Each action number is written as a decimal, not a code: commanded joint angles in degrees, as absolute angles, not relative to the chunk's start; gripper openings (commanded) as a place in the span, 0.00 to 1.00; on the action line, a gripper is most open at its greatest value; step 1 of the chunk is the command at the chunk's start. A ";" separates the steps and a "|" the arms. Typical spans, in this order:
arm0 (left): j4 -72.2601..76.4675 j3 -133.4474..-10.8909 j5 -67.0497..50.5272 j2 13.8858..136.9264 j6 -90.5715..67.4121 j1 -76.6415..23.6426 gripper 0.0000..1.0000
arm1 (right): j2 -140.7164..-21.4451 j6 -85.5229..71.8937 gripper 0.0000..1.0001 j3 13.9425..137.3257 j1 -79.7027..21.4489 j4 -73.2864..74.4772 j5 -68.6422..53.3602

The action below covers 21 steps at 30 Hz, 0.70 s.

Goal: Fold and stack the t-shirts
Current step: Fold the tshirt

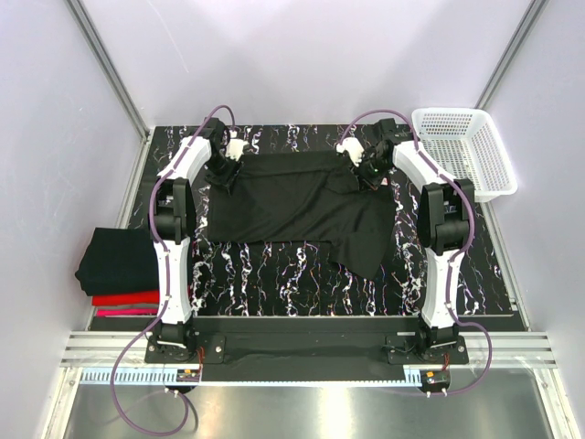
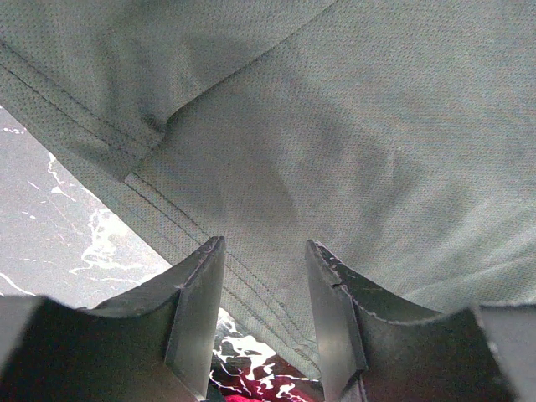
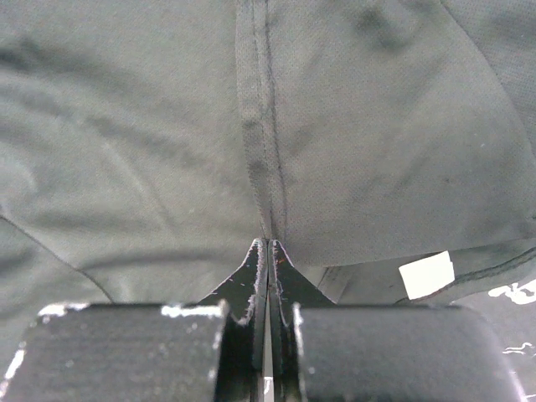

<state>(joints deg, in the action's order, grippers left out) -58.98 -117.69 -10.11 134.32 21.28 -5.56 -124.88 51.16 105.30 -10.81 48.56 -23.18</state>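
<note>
Across the far half of the bench, you had the black t-shirt spread out but rumpled, its far side already folded over. Your right gripper was clenched on its seam by the white neck label; your left gripper stood released at the hem. At the left edge, the folded stack, black over red over pink, looked finished.

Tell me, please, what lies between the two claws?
The spread black cloth t-shirt spans the gap between the left claw and the right claw, seen in the top external view.
</note>
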 commanded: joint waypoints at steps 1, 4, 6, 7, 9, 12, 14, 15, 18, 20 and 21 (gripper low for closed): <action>-58.27 -119.71 -10.20 132.54 22.32 -5.63 0.48 | -119.88 51.24 0.00 103.89 -11.43 49.83 -23.91; -58.27 -119.53 -10.11 132.36 22.41 -5.62 0.48 | -119.10 50.98 0.10 102.75 -11.34 49.92 -24.17; -58.27 -119.36 -9.76 132.01 22.76 -5.71 0.48 | -118.48 50.63 0.15 102.13 -11.42 50.53 -24.26; -58.27 -119.36 -9.58 132.01 22.68 -5.63 0.48 | -118.30 50.54 0.28 101.95 -11.34 50.80 -24.26; -58.36 -119.35 -9.23 131.75 22.85 -5.62 0.48 | -117.25 50.36 0.44 101.25 -11.34 50.80 -24.26; -58.27 -119.71 -9.40 131.66 22.85 -5.62 0.50 | -116.37 50.10 0.64 101.60 -11.34 50.36 -24.26; -58.27 -119.97 -9.49 131.49 22.85 -5.62 0.50 | -116.02 49.92 0.65 102.39 -11.34 50.27 -24.08; -58.27 -119.97 -9.75 130.79 22.94 -5.62 0.50 | -114.97 49.92 0.65 102.83 -11.25 50.10 -23.91; -58.27 -118.66 -9.84 127.20 23.38 -5.62 0.50 | -109.11 52.11 0.63 99.61 -10.11 50.01 -25.57; -58.27 -115.41 -11.59 123.08 23.55 -5.45 0.50 | -104.44 60.26 0.62 94.34 -9.93 50.01 -28.20; -58.36 -113.92 -12.30 121.65 23.90 -5.45 0.51 | -99.63 63.43 0.58 88.13 -10.02 49.92 -29.26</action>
<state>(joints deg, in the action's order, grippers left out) -58.43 -115.87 -10.11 132.03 22.68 -5.56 -112.27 54.13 96.18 -10.37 48.93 -24.69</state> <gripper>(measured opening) 0.506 0.609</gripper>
